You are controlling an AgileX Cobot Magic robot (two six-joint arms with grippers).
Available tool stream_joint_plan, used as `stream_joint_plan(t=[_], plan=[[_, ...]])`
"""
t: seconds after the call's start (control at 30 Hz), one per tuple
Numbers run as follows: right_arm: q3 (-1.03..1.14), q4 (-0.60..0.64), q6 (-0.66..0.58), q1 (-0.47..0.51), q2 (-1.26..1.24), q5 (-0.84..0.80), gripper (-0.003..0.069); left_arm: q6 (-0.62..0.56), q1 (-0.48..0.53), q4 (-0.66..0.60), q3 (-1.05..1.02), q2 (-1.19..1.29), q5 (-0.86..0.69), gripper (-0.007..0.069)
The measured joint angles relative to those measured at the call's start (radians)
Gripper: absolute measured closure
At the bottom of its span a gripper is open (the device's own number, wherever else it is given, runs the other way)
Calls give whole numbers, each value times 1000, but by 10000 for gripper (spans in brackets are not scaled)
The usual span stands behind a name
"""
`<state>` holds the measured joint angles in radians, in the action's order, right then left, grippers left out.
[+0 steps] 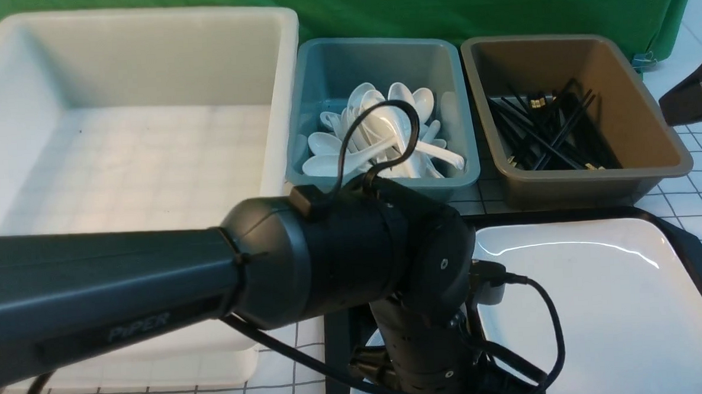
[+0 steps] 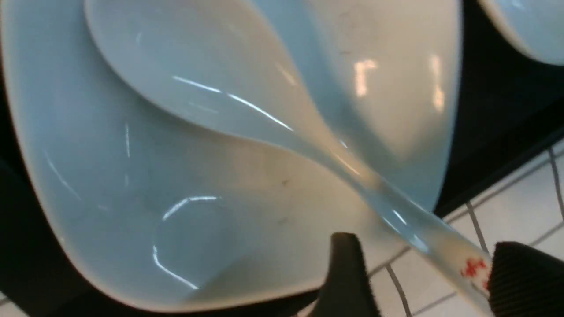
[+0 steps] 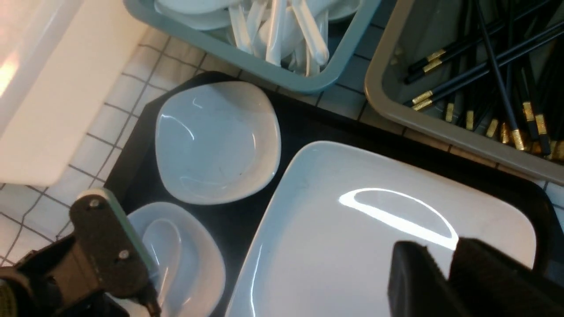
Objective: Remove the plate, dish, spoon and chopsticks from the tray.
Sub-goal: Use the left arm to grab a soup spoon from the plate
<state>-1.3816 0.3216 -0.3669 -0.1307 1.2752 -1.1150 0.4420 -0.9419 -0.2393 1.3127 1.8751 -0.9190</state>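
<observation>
The left tool (image 2: pixel 418 277), its fingers spread wide, is hovering around the spoon's (image 2: pixel 396 220) red-marked handle end, bowl pointing away.

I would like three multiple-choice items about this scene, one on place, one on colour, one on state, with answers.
1. Where does the red-marked spoon lie?
A) in the blue-grey bin
B) across a small white dish
C) on the large plate

2. What colour is the bin with the chopsticks?
A) green
B) white
C) brown

3. How is the left gripper?
A) open
B) shut
C) out of its wrist view

B: the left wrist view shows its bowl inside the dish.
C: the front view shows black chopsticks in a brown bin.
A: its fingertips stand apart in the left wrist view.
</observation>
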Motion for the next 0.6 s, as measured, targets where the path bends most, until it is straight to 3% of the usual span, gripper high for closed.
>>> stream_joint_plan(t=[0.13,0.3,0.6], plan=[[0,-1,0,0,-17,4,514,30,0,7,0,20,45,119],[0,-1,-1,0,-24,4,511,93,0,46,0,43,47,123],[0,-1,-1,0,-24,4,496,161,1,77,0,47,52,241]])
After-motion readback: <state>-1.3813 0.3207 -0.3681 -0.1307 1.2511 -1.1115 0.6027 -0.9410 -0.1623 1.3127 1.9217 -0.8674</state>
